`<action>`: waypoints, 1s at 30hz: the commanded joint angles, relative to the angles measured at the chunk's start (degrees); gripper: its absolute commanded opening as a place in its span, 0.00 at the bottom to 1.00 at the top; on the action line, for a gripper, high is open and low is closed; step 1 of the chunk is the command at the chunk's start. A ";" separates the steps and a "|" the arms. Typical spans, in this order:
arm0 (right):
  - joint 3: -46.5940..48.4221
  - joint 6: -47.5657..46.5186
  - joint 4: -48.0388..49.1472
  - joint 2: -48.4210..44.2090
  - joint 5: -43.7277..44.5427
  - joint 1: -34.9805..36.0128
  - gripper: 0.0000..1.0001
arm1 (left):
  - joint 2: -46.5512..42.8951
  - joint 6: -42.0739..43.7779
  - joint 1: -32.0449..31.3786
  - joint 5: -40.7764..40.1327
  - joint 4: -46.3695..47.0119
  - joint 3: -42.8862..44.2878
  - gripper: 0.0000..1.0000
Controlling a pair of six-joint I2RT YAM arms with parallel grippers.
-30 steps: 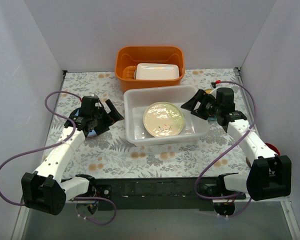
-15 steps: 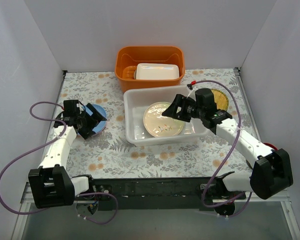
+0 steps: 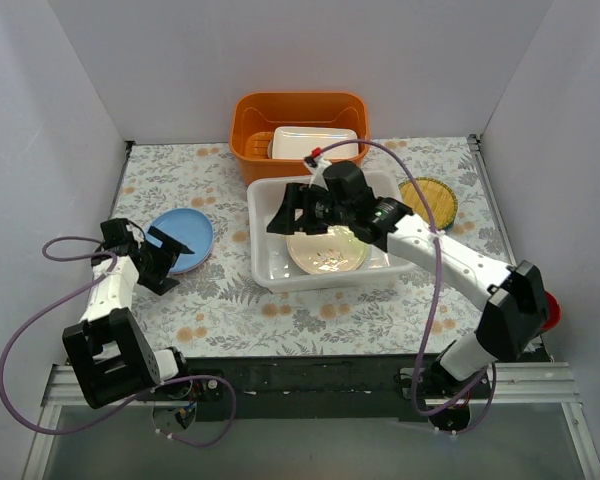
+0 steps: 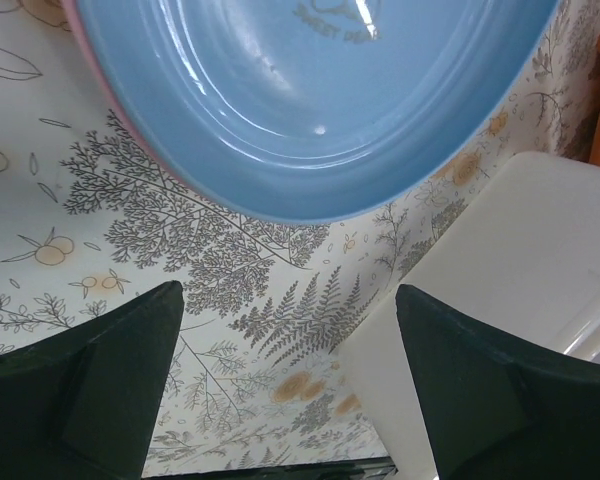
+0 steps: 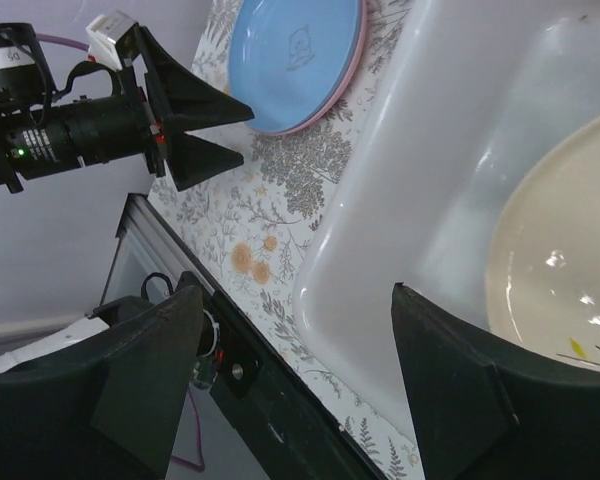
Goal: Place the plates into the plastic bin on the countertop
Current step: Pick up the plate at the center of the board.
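Observation:
A cream speckled plate lies in the white plastic bin. A light blue plate rests on a pink plate on the cloth left of the bin. My left gripper is open and empty just in front of that plate. In the left wrist view the blue plate fills the top, its pink rim shows below it, and the gripper stands open. My right gripper is open and empty above the bin's left part. The right wrist view shows the bin and the cream plate.
An orange tub holding a small white box stands behind the bin. A yellow woven plate lies right of the bin. A red-brown cup's edge shows behind the right arm's base. White walls close in three sides.
My right arm has swung left from the bin's right side to over its left part, uncovering the yellow plate. My left arm has drawn back left, uncovering the blue plate.

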 commanded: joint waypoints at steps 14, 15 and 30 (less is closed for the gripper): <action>45.33 -4.82 -14.29 36.53 -2.89 9.06 0.82 | -4.72 4.41 10.90 4.73 -3.60 2.21 0.93; 46.12 -4.55 -14.03 38.46 -3.24 9.15 0.81 | -4.99 4.32 10.99 4.73 -4.47 2.82 0.94; 50.97 3.71 -10.61 49.64 0.97 11.34 0.72 | -7.72 4.23 11.78 7.99 -5.28 5.82 0.95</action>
